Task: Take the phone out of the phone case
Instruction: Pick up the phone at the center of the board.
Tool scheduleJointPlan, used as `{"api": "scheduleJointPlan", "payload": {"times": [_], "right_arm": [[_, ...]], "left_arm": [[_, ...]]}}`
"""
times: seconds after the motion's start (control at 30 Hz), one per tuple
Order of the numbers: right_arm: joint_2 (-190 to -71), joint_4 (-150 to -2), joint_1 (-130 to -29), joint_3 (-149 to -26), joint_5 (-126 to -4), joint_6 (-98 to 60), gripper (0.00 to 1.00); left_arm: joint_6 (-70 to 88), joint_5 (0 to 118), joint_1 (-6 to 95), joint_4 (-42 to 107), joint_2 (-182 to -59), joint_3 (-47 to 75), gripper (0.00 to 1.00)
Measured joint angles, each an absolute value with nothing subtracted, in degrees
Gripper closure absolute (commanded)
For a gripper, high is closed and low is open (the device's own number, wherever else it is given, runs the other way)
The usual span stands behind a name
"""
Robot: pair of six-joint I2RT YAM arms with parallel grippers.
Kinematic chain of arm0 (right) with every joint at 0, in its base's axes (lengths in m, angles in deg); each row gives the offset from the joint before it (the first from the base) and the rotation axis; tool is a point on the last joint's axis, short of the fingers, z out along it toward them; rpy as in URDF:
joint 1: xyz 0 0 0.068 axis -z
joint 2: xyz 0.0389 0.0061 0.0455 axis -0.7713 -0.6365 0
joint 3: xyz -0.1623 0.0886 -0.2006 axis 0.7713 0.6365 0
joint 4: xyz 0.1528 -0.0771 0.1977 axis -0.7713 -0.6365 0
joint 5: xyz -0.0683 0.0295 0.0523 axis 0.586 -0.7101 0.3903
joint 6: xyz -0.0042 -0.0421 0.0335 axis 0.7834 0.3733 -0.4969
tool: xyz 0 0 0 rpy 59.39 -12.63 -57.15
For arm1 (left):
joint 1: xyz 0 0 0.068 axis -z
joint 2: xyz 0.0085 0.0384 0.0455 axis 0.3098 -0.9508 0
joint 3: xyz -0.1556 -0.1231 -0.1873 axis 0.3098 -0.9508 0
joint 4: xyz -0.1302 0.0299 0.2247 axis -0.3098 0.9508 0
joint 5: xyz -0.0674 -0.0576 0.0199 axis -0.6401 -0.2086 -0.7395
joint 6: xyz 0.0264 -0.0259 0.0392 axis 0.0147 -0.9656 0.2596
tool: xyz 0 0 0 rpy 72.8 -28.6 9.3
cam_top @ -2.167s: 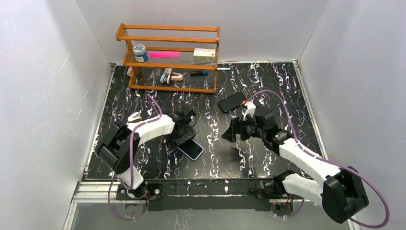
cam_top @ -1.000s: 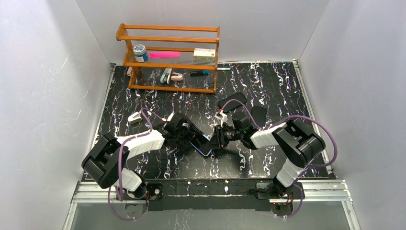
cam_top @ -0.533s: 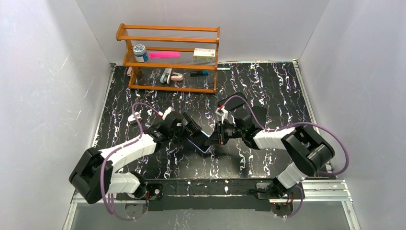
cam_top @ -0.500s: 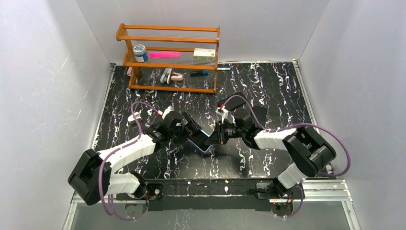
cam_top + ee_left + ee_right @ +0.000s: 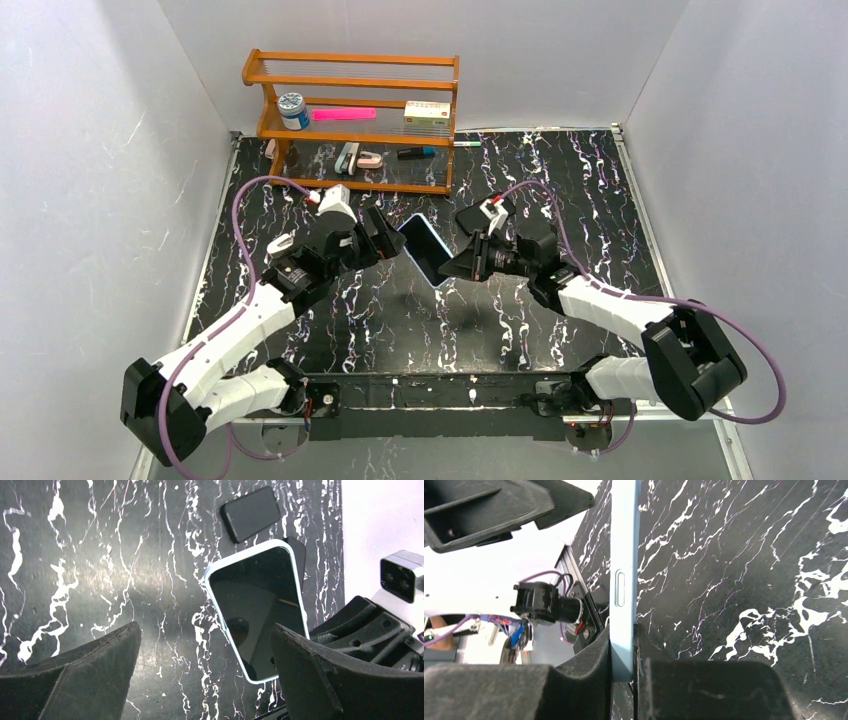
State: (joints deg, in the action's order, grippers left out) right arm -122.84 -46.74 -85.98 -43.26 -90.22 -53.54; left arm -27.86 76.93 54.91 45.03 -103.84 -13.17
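The phone (image 5: 424, 250), in its pale blue phone case (image 5: 622, 580), is up off the black marbled desk (image 5: 560, 170), roughly between the two arms. The right fingers (image 5: 584, 680) are clamped on one end of it, one against the front and one against the back, with a side button of the case showing just past them. From the left wrist camera the dark screen (image 5: 257, 612) faces the lens and the blue rim runs round it. The left fingers (image 5: 85, 665) are spread wide – nothing between them – and sit just beside the phone's free end without touching it. A second black phone (no case, lying flat) (image 5: 251, 514) rests on the desk beyond. A wooden shelf (image 5: 350, 185) stands at the back left with small items on it.
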Motion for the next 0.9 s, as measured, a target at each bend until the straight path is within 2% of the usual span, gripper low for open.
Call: {"api": "scheduleJointPlan", "payload": {"times": [0.4,0.63,0.9], "right_arm": [[-120.28,-46.34,-82.68,-43.26,-89.13,-60.30,0.99],[-120.28,-40.99,-82.68,-43.26,-90.59,-65.96,0.99],[-120.50,-35.07,-82.68,-43.26,-92.06,-71.20,0.99]], "left_arm": [[-20.50,75.42,54.67,44.68,-102.05,-9.24,0.02],[-24.54,70.52,52.13,32.18,-102.07,-15.05,0.02],[-34.31,57.49,43.30,15.54,-105.79,-21.98,0.02]]}}
